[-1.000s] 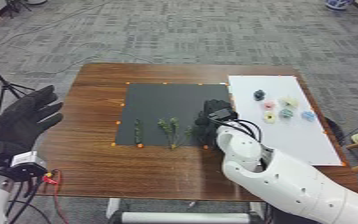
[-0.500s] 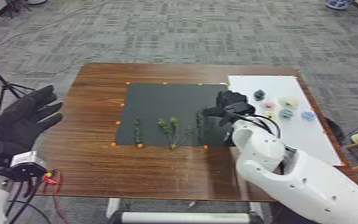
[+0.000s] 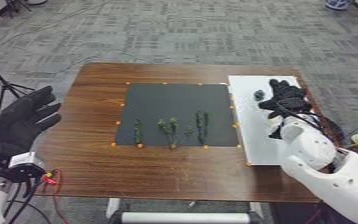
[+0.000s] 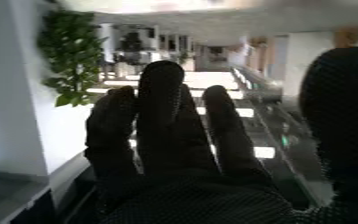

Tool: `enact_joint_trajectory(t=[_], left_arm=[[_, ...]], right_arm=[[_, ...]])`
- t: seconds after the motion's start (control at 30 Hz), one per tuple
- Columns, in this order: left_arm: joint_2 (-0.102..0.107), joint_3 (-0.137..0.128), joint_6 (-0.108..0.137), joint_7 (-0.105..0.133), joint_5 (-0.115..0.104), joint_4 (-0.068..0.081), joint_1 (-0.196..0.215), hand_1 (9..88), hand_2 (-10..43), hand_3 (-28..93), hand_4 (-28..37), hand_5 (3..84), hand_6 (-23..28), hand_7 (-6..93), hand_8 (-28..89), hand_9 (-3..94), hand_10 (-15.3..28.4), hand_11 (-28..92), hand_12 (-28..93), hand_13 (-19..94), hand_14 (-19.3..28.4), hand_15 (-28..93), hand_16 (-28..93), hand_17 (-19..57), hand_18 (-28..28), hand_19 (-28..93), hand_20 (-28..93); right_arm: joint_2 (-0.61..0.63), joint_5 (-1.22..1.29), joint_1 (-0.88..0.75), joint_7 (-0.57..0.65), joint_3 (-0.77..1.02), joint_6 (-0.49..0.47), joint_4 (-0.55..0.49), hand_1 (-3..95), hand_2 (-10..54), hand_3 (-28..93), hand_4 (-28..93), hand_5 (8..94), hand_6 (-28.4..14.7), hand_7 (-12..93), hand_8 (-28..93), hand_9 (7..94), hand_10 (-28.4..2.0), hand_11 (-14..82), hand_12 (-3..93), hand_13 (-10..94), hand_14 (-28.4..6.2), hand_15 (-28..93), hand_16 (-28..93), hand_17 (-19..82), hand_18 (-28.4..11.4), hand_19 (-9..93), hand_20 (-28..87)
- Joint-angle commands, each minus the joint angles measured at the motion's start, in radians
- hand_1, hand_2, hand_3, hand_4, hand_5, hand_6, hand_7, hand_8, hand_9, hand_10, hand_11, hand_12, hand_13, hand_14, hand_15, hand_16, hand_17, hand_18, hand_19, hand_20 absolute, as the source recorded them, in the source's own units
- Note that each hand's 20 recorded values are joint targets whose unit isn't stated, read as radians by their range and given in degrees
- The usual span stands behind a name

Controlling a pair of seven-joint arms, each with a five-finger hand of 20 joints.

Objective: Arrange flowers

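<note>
In the head view my right hand (image 3: 286, 97) is over the white board (image 3: 257, 145), covering most of the flower heads. One dark blue flower head (image 3: 259, 94) shows just left of it. Green stems lie on the black mat: a thin one (image 3: 138, 132) at the left, a branching one (image 3: 169, 131) in the middle and a long one (image 3: 202, 125) toward the right. In the right wrist view the fingers of my right hand (image 4: 180, 130) are straight and apart, holding nothing visible. My left hand (image 3: 23, 120) stays open, raised off the table's left side.
The black mat (image 3: 175, 100) lies on the brown table (image 3: 95, 100) beside the white board, with small orange markers along its edges. A black tripod (image 3: 5, 82) stands on the floor at the left. Red and black cables (image 3: 56, 182) hang near the left wrist.
My right hand has moved right from the mat's right side to over the white board. The long stem it partly covered now lies in full view. The left hand has kept still.
</note>
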Motion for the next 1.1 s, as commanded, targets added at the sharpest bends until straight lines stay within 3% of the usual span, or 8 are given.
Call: enact_joint_trajectory(t=[0.03, 0.27, 0.6, 0.67, 0.77, 0.83, 0.93, 1.1], left_arm=[[-0.003, -0.011, -0.007, -0.007, -0.006, -0.002, 0.009, 24.1, -3.1, 69, -26.4, 27.7, 2.9, 21.3, -10, 19.4, 10.3, 26, 21, 11, 13.2, 48, -4, -9.9, 19.3, 40, 12], [0.007, -0.013, -0.008, -0.005, -0.005, 0.002, -0.006, 24.1, -3.0, 69, -26.4, 27.7, 2.9, 21.3, -10, 19.4, 10.4, 26, 21, 11, 13.2, 48, -4, -9.8, 19.3, 40, 12], [0.002, -0.012, -0.005, -0.001, -0.005, -0.002, 0.002, 24.0, -3.1, 70, -26.4, 27.7, 2.9, 21.3, -10, 19.4, 10.4, 26, 21, 11, 13.2, 48, -4, -9.8, 19.3, 40, 12], [0.000, -0.012, -0.004, -0.001, -0.004, -0.003, 0.003, 24.0, -3.1, 70, -26.4, 27.7, 2.9, 21.4, -10, 19.4, 10.4, 26, 21, 11, 13.2, 48, -4, -9.8, 19.3, 40, 12], [-0.002, -0.017, 0.000, 0.000, -0.004, -0.007, 0.009, 24.1, -3.1, 70, -26.4, 27.7, 2.9, 21.3, -10, 19.4, 10.3, 26, 21, 11, 13.2, 48, -4, -9.8, 19.3, 40, 12], [-0.003, -0.020, 0.003, 0.004, -0.005, -0.010, 0.012, 24.2, -3.0, 70, -26.5, 27.7, 2.9, 21.3, -10, 19.3, 10.3, 26, 21, 11, 13.2, 48, -4, -9.8, 19.3, 40, 12], [0.001, -0.024, 0.005, 0.009, -0.005, -0.013, 0.014, 24.2, -3.0, 69, -26.4, 27.8, 2.9, 21.4, -10, 19.4, 10.3, 26, 21, 11, 13.2, 48, -4, -9.9, 19.3, 40, 12], [0.054, -0.024, -0.005, -0.011, -0.009, 0.001, -0.027, 24.2, -3.0, 69, -26.4, 27.8, 2.9, 21.4, -10, 19.5, 10.4, 26, 21, 11, 13.2, 48, -4, -9.9, 19.4, 40, 12]], right_arm=[[0.035, -0.020, -0.043, 0.017, -0.020, -0.017, 0.027, 27.2, -9.5, 84, -28, 38.9, -6.1, 17, -10, 42.1, -9.7, 14.0, 18.5, 45, -15.5, 80, 28, 22, -24.3, 80, 58], [0.026, -0.023, -0.045, -0.015, -0.042, 0.001, 0.041, 29.0, -9.5, 84, -28, 49.1, -2.1, 23, -12, 53.8, -8.9, 19.4, 19.0, 50, -13.7, 79, 29, 22, -23.2, 81, 58], [-0.001, -0.022, -0.018, -0.064, -0.084, -0.014, 0.072, 31.3, -9.5, 82, -28, 49.8, -1.0, 25, -14, 55.2, -8.8, 20.8, 19.7, 51, -13.0, 79, 31, 23, -22.5, 81, 58], [-0.008, -0.023, -0.017, -0.056, -0.082, -0.037, 0.075, 32.3, -9.5, 82, -28, 51.4, -0.6, 27, -14, 56.9, -9.1, 25.2, 21.9, 51, -12.4, 78, 31, 24, -22.2, 81, 58], [-0.007, -0.041, -0.003, -0.049, -0.111, 0.015, 0.089, 34.5, -9.5, 83, -28, 54.0, 0.3, 31, -15, 58.4, -8.9, 33.2, 24.9, 53, -11.6, 78, 32, 24, -21.6, 82, 58], [-0.005, -0.066, 0.014, -0.041, -0.146, 0.121, 0.106, 39.8, -9.5, 81, -28, 56.3, 0.9, 38, -7, 62.6, -7.8, 31.7, 34.8, 54, -10.6, 78, 34, 26, -21.3, 83, 57], [0.005, -0.106, 0.033, -0.035, -0.172, 0.190, 0.092, 50.0, -9.5, 78, -28, 66.1, 2.4, 47, 3, 78.0, -5.3, 22.7, 51.0, 63, -7.3, 73, 42, 32, -21.0, 86, 56], [0.003, -0.119, 0.126, -0.055, -0.237, 0.281, 0.046, 52.1, -9.5, 79, -28, 73.6, 1.5, 45, 0, 83.2, -5.2, 22.5, 52.8, 66, -6.9, 73, 45, 34, -21.0, 87, 56]])
